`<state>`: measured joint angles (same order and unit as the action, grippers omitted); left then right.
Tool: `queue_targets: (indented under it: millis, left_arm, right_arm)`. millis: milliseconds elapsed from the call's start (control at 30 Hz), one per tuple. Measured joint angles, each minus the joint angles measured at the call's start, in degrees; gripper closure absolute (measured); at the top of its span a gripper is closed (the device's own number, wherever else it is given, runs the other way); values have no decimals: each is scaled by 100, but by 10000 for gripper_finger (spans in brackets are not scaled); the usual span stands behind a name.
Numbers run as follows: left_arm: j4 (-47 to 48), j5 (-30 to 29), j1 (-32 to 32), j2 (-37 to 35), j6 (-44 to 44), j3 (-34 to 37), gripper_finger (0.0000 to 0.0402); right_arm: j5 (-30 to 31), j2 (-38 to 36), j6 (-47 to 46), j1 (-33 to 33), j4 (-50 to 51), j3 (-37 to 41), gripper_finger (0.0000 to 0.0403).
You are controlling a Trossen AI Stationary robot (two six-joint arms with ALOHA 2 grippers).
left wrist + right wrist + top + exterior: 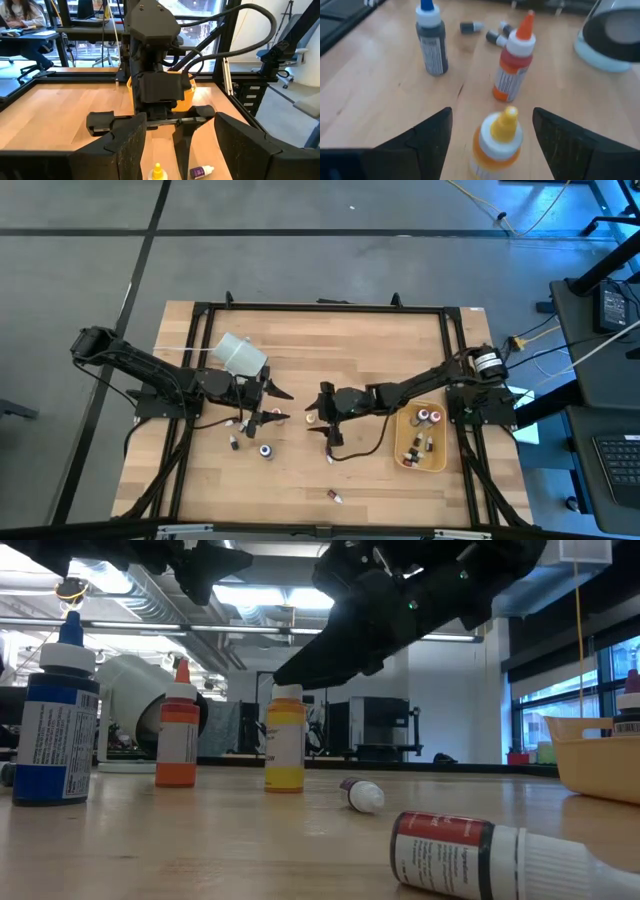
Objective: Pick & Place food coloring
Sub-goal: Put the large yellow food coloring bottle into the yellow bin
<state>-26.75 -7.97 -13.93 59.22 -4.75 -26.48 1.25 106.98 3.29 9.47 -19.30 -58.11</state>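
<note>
Left gripper [277, 403] hovers open, waiting near a tipped white cup [240, 354]. Upright on the table: one blue dropper bottle [431, 40], one orange [514, 62], one yellow [496, 145]. Right gripper [492, 142], fingers spread, straddles the yellow one, apparently to grasp it. Far right, tan plastic tray [421, 438] holds several bottles.

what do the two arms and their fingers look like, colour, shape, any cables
Both arms are black, built of slim jointed segments. The left gripper and right gripper each end in two dark, wedge-shaped fingers with a textured surface. Black cables loop along the right arm, and its wrist is a blocky black housing. A white band with dark markings is visible near the right arm's base.
</note>
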Motion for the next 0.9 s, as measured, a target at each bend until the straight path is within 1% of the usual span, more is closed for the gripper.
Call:
queue_targets:
  millis: [100,200,600,767,900]
  left_arm:
    - [1,2,0,0,0,0,175]
    - [1,0,0,1,0,0,174]
    - [2,-4,0,0,0,0,175]
    - [3,-4,0,0,0,0,172]
    - [7,-4,0,0,0,0,172]
  right_arm:
    - [3,-5,-6,-11,136,-4,138]
    - [3,-5,-8,-11,151,-3,160]
    - [12,-5,31,-35,235,-2,281]
    - [43,-50,0,-42,276,-2,286]
    - [88,-541,-50,68,631,7,284]
